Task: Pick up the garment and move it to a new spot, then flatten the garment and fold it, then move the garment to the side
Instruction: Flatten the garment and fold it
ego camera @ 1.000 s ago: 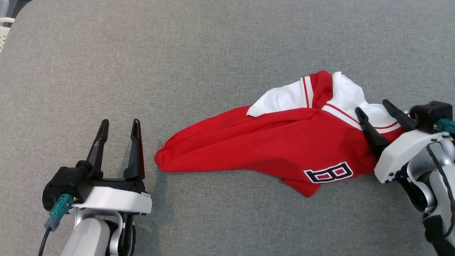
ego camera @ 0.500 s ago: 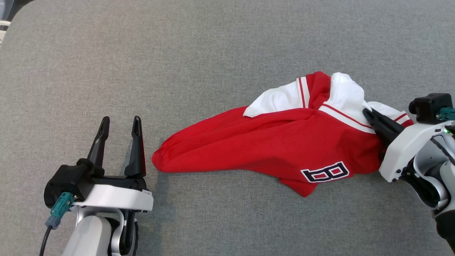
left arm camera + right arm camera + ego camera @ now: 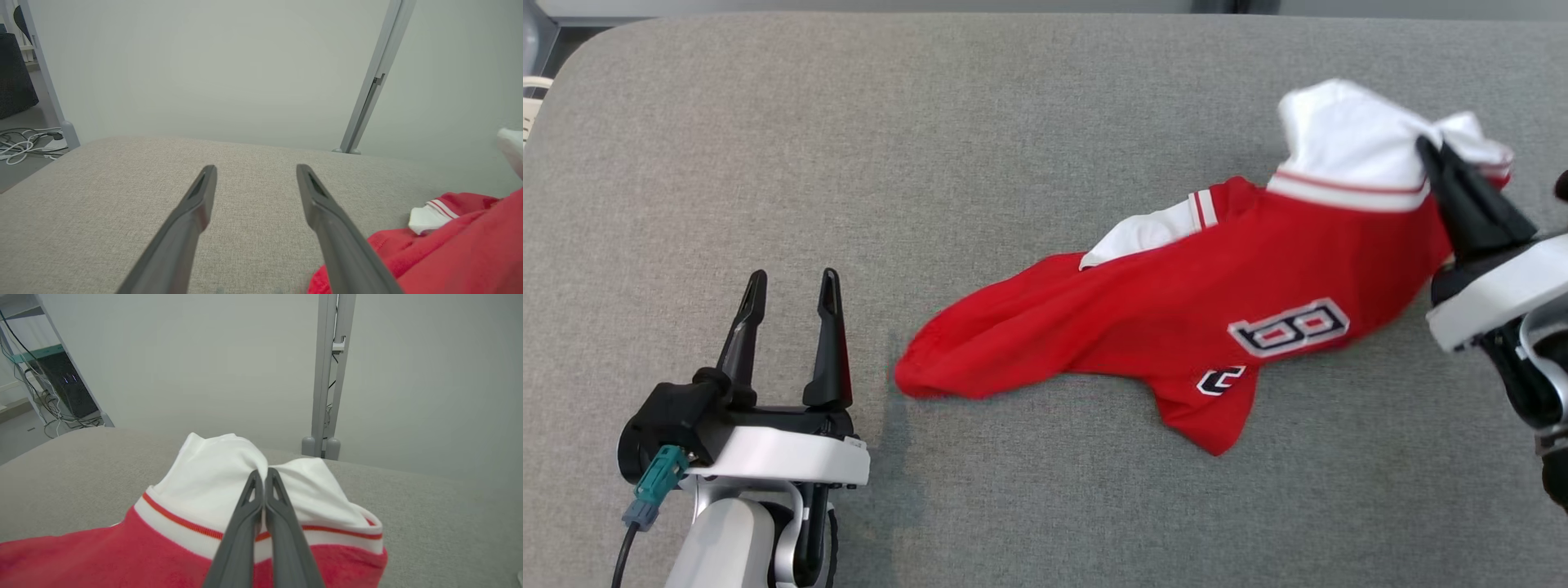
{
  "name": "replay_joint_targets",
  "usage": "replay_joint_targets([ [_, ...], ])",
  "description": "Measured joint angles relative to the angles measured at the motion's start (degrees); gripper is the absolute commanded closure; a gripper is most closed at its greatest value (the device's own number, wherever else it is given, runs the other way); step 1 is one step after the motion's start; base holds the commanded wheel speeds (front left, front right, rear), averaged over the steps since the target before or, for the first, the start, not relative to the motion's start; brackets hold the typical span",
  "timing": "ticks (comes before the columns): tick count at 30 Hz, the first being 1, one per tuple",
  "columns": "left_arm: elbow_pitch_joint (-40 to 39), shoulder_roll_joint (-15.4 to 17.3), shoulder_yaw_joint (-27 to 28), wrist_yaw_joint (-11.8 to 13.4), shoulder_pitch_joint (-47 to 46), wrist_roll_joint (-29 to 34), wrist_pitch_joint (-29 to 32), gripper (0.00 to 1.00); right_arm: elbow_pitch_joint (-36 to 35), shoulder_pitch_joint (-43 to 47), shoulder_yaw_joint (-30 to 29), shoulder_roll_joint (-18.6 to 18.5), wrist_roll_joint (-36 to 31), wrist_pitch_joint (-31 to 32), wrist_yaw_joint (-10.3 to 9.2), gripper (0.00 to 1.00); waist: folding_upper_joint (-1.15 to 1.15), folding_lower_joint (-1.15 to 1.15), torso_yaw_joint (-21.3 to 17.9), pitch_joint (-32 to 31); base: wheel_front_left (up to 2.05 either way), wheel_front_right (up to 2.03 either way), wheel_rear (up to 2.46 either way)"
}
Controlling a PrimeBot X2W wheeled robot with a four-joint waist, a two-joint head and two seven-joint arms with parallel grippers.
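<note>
The garment is a red shirt with white sleeves and a number patch, stretched across the right half of the grey table. Its white end hangs raised at the upper right, pinched by my right gripper, which is shut on the garment's white fabric. In the right wrist view the right gripper shows its fingers pressed together in the white cloth. My left gripper rests open at the lower left, a little left of the red hem. In the left wrist view the left gripper holds nothing.
Grey fabric covers the whole table. A rounded table corner lies at the top left. Beyond the far edge stand a grey wall and metal frame posts. Cables lie on the floor to the left.
My right gripper closed on the white end of the garment and lifted it up and away, dragging the red body rightward. The left arm stayed put.
</note>
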Motion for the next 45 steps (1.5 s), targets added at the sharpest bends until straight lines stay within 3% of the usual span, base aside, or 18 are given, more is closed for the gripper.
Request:
replay_joint_targets([
  [7,-0.1,-0.3,0.7,-0.6,0.2,1.0,0.0,0.00,-4.5,0.6,-2.0,2.5,-7.1,-8.8,0.00,1.00,0.00,0.00,-1.0,-1.1,0.00,0.00,0.00],
  [16,-0.3,-0.7,1.8,-0.9,1.5,1.3,0.0,0.00,-10.6,22.8,-1.2,7.8,-10.6,-11.2,0.00,1.00,0.00,0.00,-2.3,-1.6,0.00,0.00,0.00],
  [23,0.0,-0.5,1.9,-1.3,1.5,1.6,0.0,0.00,-6.2,31.2,-2.6,11.1,-10.3,-11.7,0.00,1.00,0.00,0.00,-2.7,-1.8,0.00,0.00,0.00],
  [32,0.3,-0.3,2.3,-1.3,1.6,1.8,0.0,0.00,3.1,30.8,-2.6,13.4,-9.1,-12.5,0.03,1.00,0.00,0.00,-2.9,-2.4,0.00,0.00,0.00],
  [33,0.2,-0.3,2.3,-1.2,1.6,1.8,0.0,0.00,3.4,30.4,-2.7,13.7,-9.1,-12.5,0.02,0.86,0.00,0.00,-3.0,-2.5,0.00,0.00,0.00],
  [34,0.2,-0.2,2.4,-1.2,1.8,1.8,0.0,0.00,3.4,29.9,-3.0,13.9,-9.1,-12.5,0.02,0.64,0.00,0.00,-3.1,-2.6,0.00,0.00,0.00],
  [35,0.2,-0.2,2.5,-1.2,2.1,1.8,0.0,0.00,3.1,29.5,-3.2,14.1,-8.9,-12.5,0.01,0.09,0.00,0.00,-3.2,-2.7,0.00,0.00,0.00],
  [36,0.2,-0.1,2.5,-1.1,2.4,1.8,0.0,0.00,2.5,29.2,-3.6,14.3,-8.7,-12.5,0.01,0.00,0.00,0.00,-3.3,-2.8,0.00,0.00,0.00],
  [45,0.4,0.0,2.6,-0.7,2.9,1.7,0.0,0.00,-8.0,28.0,-9.5,15.4,-11.1,-12.5,0.00,0.00,0.00,0.00,-4.0,-3.9,0.00,0.00,0.00],
])
